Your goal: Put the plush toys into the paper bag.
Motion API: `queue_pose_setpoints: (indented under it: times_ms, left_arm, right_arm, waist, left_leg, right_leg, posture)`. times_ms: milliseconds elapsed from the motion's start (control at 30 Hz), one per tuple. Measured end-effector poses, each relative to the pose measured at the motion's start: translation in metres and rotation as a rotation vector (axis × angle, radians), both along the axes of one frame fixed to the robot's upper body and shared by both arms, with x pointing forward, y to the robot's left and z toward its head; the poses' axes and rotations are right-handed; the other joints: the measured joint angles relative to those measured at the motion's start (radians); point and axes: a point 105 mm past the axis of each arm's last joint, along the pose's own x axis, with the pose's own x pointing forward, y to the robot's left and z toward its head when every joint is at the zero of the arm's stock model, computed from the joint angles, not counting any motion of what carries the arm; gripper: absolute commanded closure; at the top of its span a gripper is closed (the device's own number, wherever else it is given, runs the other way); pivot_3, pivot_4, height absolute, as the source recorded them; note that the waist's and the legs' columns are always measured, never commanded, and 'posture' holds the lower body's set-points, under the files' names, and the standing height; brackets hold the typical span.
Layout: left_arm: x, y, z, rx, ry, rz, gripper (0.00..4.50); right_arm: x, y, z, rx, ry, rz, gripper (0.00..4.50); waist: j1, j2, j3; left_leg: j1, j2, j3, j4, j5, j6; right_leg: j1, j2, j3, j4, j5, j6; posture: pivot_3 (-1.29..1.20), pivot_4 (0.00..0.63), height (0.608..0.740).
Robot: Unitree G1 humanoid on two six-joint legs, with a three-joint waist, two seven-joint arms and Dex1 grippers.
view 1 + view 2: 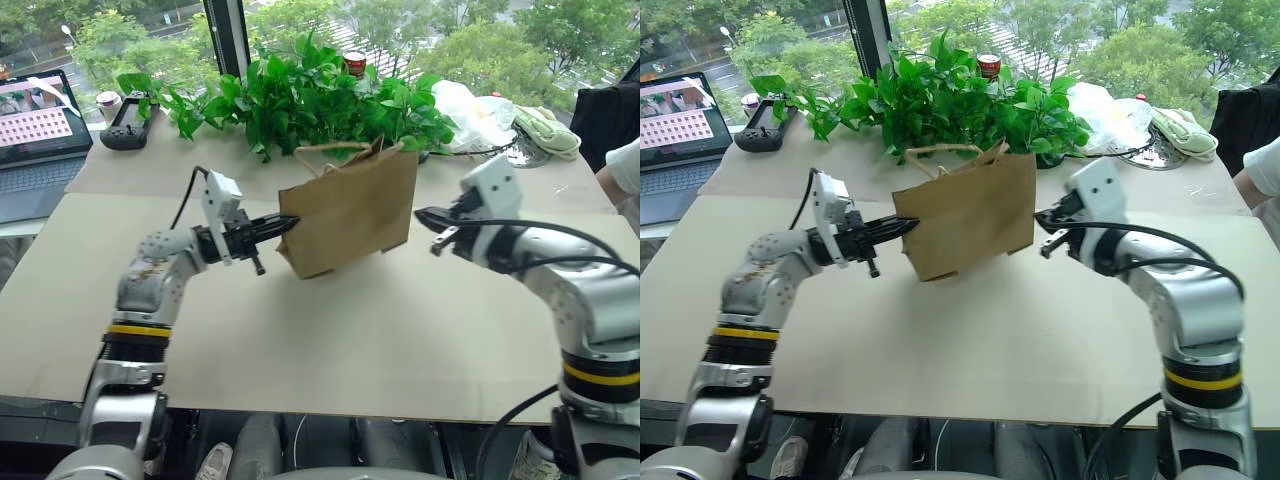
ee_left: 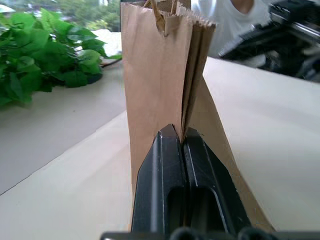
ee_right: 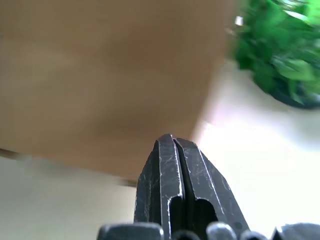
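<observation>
Paper bag (image 1: 350,210) at frame centre, tilted, its lower right corner raised off the tan table (image 1: 330,340), its cord handle (image 1: 325,150) against the leafy plants (image 1: 300,95) behind. Left gripper (image 1: 285,224), level and pointing right, has its fingers pressed together with the tips at the bag's left side fold; whether paper is pinched between them cannot be told. Right gripper (image 1: 428,216) sits just right of the bag, apart from it, fingers closed on nothing. Laptop (image 1: 38,125) at upper left; white plastic bag (image 1: 470,115) at upper right.
</observation>
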Motion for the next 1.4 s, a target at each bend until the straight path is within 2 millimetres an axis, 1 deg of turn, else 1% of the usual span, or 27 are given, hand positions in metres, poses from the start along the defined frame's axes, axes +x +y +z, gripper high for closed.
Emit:
queue_pose_setpoints:
  times_ms: [167,300,400,533,633,733,833,1000,1200,1267,1300,1333,1400]
  left_arm:
    - [-0.02,-0.004,0.005,0.057,-0.01,-0.16,4.43]
    - [-0.03,0.003,0.001,0.105,0.002,-0.232,4.43]
    - [-0.037,0.005,-0.002,0.123,0.017,-0.287,4.43]
    - [-0.043,0.007,-0.005,0.149,-0.011,-0.336,4.43]
    - [-0.044,0.008,-0.008,0.162,-0.029,-0.344,4.43]
    - [-0.047,0.009,-0.015,0.164,-0.023,-0.351,4.43]
    - [-0.049,0.009,-0.02,0.172,-0.019,-0.363,4.43]
    - [-0.049,0.01,-0.023,0.185,-0.029,-0.362,4.43]
    - [-0.048,0.012,-0.032,0.214,-0.035,-0.354,4.43]
    - [-0.047,0.013,-0.034,0.232,-0.042,-0.347,3.92]
    - [-0.046,0.013,-0.036,0.238,-0.043,-0.341,3.74]
    - [-0.045,0.014,-0.037,0.244,-0.042,-0.337,3.28]
    - [-0.045,0.015,-0.038,0.249,-0.039,-0.332,2.64]
  right_arm:
    - [-0.005,-0.012,0.009,0.013,-0.009,-0.007,4.5]
    - [-0.01,-0.022,0.015,0.053,0.009,-0.011,4.5]
    - [-0.016,-0.026,0.019,0.065,0.032,0.008,4.5]
    - [-0.027,-0.031,0.025,0.065,0.057,0.061,4.5]
    - [-0.041,-0.025,0.02,0.063,0.127,0.161,4.5]
    - [-0.058,-0.021,0.008,0.042,0.219,0.259,4.5]
    - [-0.068,-0.013,0.009,0.031,0.234,0.336,4.5]
    - [-0.075,-0.005,0.013,0.03,0.227,0.408,4.5]
    - [-0.074,-0.004,0.015,0.01,0.211,0.419,4.5]
    - [-0.074,-0.003,0.014,0.009,0.215,0.424,4.5]
    - [-0.074,-0.002,0.013,0.008,0.215,0.424,4.5]
    - [-0.074,-0.002,0.013,0.007,0.213,0.424,4.5]
    - [-0.073,-0.002,0.013,0.008,0.211,0.422,4.5]
  waist:
    - [-0.001,0.0,0.0]
    - [-0.002,0.0,0.0]
    - [-0.001,0.0,0.0]
    - [0.003,0.0,0.0]
    - [0.003,0.0,0.0]
    - [0.001,0.0,0.0]
    - [-0.002,0.0,0.0]
    - [-0.001,0.0,0.0]
    - [0.001,0.0,0.0]
    - [0.001,0.0,0.0]
    - [0.001,0.0,0.0]
    - [0.001,0.0,0.0]
    - [0.001,0.0,0.0]
  left_leg:
    - [0.0,0.0,0.0,0.0,0.0,0.0]
    - [0.0,0.0,0.0,0.0,0.0,0.0]
    - [0.0,0.0,0.0,0.0,0.0,0.0]
    - [0.0,0.0,0.0,0.0,0.0,0.0]
    - [0.0,0.0,0.0,0.0,0.0,0.0]
    - [0.001,0.0,-0.001,0.0,0.0,0.0]
    - [0.001,0.0,0.0,0.001,0.0,0.0]
    - [0.002,0.0,-0.001,0.001,0.0,0.001]
    - [0.002,0.0,-0.001,0.001,0.0,0.001]
    - [0.002,0.0,0.0,0.001,0.0,0.001]
    - [0.002,0.0,-0.001,0.001,0.0,0.001]
    - [0.002,0.0,-0.001,0.001,0.0,0.001]
    - [0.002,0.0,-0.001,0.001,0.0,0.001]
  right_leg:
    - [0.0,0.0,0.0,0.0,0.0,0.0]
    - [0.0,0.0,0.0,0.0,0.0,0.0]
    - [0.0,0.0,0.001,0.0,0.0,0.0]
    - [0.0,0.0,0.0,0.0,0.0,0.0]
    - [0.001,0.0,0.001,0.0,0.0,0.0]
    - [0.001,0.0,0.001,0.0,0.0,0.0]
    - [0.001,0.0,0.001,0.0,0.0,0.0]
    - [0.002,0.0,0.001,0.0,0.0,0.0]
    - [0.002,0.0,0.001,0.0,0.0,0.0]
    - [0.002,0.0,0.001,0.0,0.0,0.0]
    - [0.002,0.0,0.001,0.0,0.0,0.0]
    - [0.002,0.0,0.001,0.0,0.0,0.0]
    - [0.002,0.0,0.001,0.0,0.0,0.0]
  posture:
    - [0.0,0.15,0.713]
    - [0.0,0.15,0.713]
    - [0.0,0.15,0.713]
    - [0.0,0.15,0.713]
    - [0.0,0.15,0.713]
    - [0.0,0.15,0.713]
    - [0.0,0.15,0.713]
    - [0.0,0.15,0.713]
    - [0.0,0.15,0.713]
    - [0.0,0.15,0.713]
    - [0.0,0.15,0.713]
    - [0.0,0.15,0.713]
    - [0.0,0.15,0.713]
